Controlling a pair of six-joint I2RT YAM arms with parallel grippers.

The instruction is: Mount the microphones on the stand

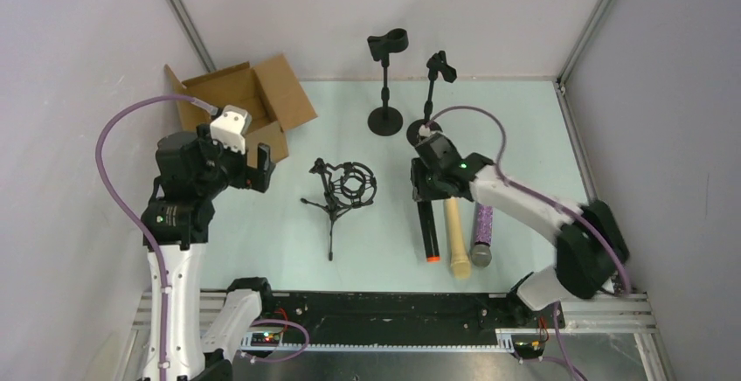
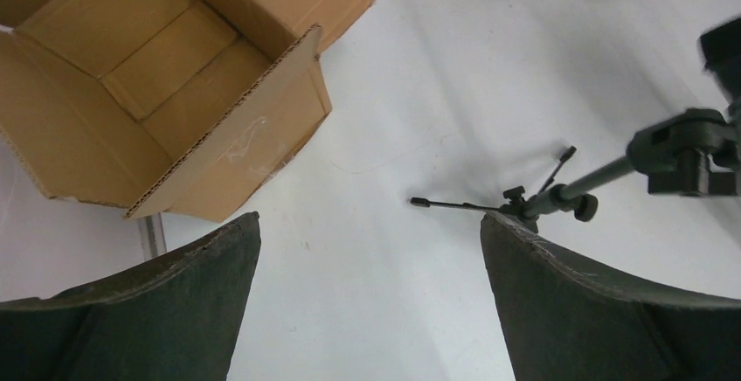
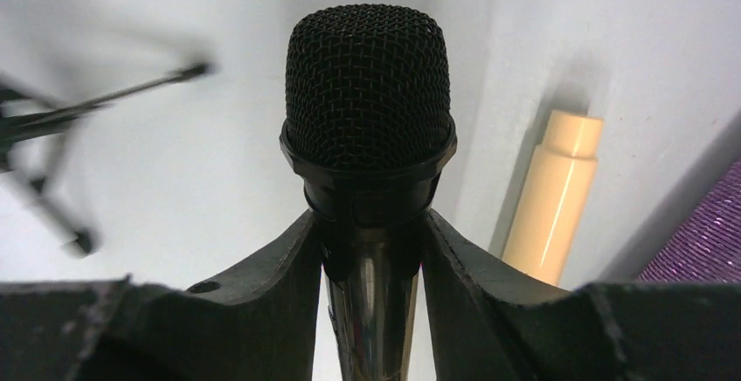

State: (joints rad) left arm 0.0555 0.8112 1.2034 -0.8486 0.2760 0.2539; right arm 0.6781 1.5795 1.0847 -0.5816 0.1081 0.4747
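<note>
The right gripper (image 3: 371,232) is clasping the black microphone (image 3: 367,84) at its neck, one finger pressing in on either side just below the mesh head. The microphone is held up off the table (image 1: 524,136) with its long axis running near to far, the orange end pointing back toward the arm bases and the head lying farthest out, under the gripper. Just beside it, parallel, the cream microphone (image 1: 458,241) and the purple glitter microphone (image 1: 482,228) are lying untouched. The two upright clip stands (image 1: 434,93) are waiting just beyond the gripper, so the lift probably wants to carry the microphone away and up. The left gripper (image 2: 369,224) is hanging wide open and empty, well apart, between the cardboard box (image 2: 175,75) and the shock-mount tripod (image 1: 341,184).
</note>
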